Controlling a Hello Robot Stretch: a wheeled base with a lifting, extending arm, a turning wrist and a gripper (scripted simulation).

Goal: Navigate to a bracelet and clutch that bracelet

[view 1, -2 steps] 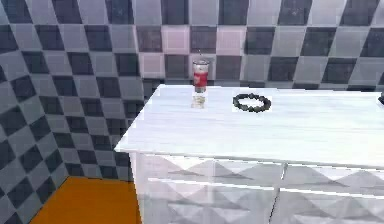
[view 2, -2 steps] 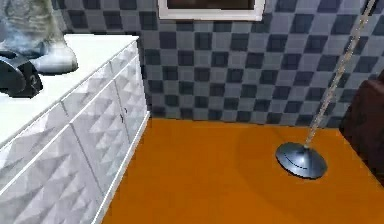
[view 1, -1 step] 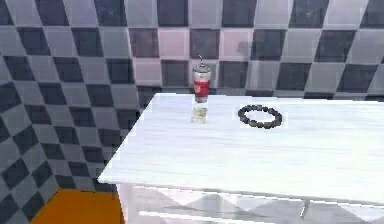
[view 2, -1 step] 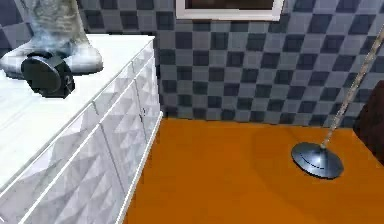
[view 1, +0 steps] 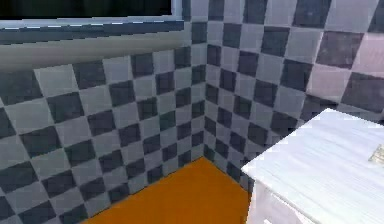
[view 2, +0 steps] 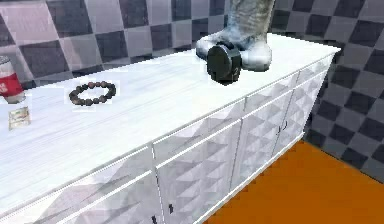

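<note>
A dark beaded bracelet (view 2: 92, 93) lies flat as a ring on the white countertop (view 2: 170, 110), toward the arm side view's left. Bare white top surrounds it on all sides.
A clear container with a red band (view 2: 11, 92) stands left of the bracelet. A grey object with a dark round part (view 2: 232, 55) sits at the counter's back. White cabinet fronts (view 2: 230, 150) drop to an orange floor (view 1: 170, 195). Checkered tile walls (view 1: 110, 110) meet in a corner beside a white counter end (view 1: 320, 160).
</note>
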